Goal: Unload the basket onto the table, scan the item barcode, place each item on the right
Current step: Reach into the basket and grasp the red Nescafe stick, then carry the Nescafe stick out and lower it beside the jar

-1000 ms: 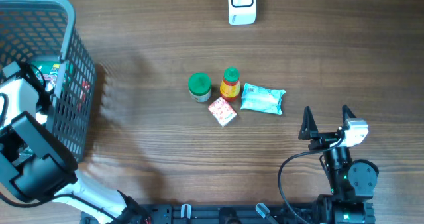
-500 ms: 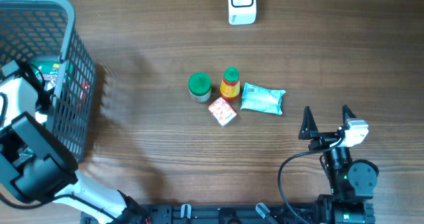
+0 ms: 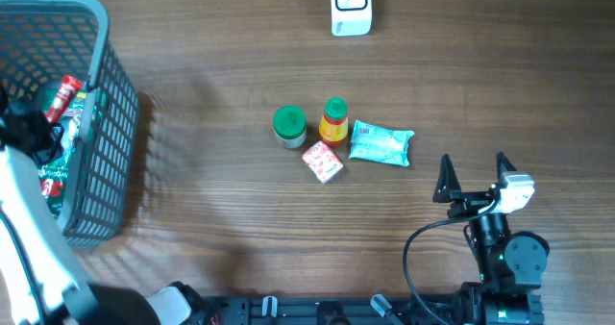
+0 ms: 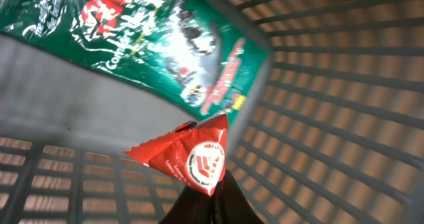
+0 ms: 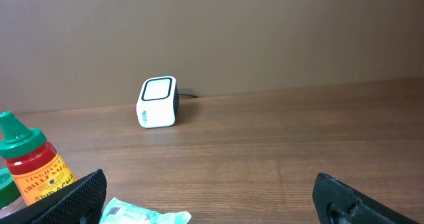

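Left gripper (image 4: 211, 201) closed tight on lower corner of red sachet (image 4: 191, 159), above basket (image 3: 106, 123), green bag (image 4: 165, 45) just beyond. We judge corner pinch leaves printed faces free to present to scanner (image 3: 350, 6) at far bench (image 3: 240, 229) edge. Right gripper (image 3: 473, 163) spread wide, empty, parked near bench front, clear of transfer path.

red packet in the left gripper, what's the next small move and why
Probably move it out over the table. The left gripper is shut on the red packet, which hangs above the basket walls with a green bag close by. Being clear of the rim should avoid snagging the mesh while carrying it toward the scanner at the table's far edge.
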### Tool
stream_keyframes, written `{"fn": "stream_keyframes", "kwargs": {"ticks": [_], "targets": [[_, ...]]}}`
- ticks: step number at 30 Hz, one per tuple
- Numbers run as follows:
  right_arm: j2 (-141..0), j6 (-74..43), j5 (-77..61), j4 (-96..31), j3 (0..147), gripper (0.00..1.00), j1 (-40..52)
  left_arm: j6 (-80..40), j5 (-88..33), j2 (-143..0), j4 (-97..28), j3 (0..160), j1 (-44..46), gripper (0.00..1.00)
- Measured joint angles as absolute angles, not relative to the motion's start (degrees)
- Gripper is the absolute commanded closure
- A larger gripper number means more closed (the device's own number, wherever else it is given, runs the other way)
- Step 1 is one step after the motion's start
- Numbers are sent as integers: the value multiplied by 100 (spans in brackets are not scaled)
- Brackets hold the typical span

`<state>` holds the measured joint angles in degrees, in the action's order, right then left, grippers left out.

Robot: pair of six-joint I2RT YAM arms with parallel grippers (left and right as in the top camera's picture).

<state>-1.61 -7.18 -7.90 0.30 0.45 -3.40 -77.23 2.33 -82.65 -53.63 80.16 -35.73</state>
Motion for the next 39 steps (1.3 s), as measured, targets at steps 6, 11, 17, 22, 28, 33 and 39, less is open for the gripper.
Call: {"fn": "stream_keyframes", "kwargs": {"ticks": [6, 11, 17, 22, 28, 33, 39], "targets": [[-161, -718, -790, 30, 45, 0, -340, -7723, 274, -7148, -5299, 8016, -3573, 96], [-161, -718, -792, 30, 45, 0, -340, -7723, 276, -6208, -5317, 8025, -3487, 96], [-161, -718, -792, 30, 45, 0, -340, -7723, 279, -5677, -5651, 8053, -2714, 96], [-161, -718, -790, 30, 45, 0, -340, -7725, 268, -5763, -6097, 8055, -1599, 96], [-161, -718, -790, 30, 45, 0, -340, -7725, 246, -6270, -6217, 8055, -237, 96], [-161, -718, -790, 30, 45, 0, -340, -7723, 589, -6969, -6224, 8055, 1135, 96], [-161, -718, -790, 30, 45, 0, -340, -7835, 1162, -7730, -6508, 8055, 2189, 96]]}}
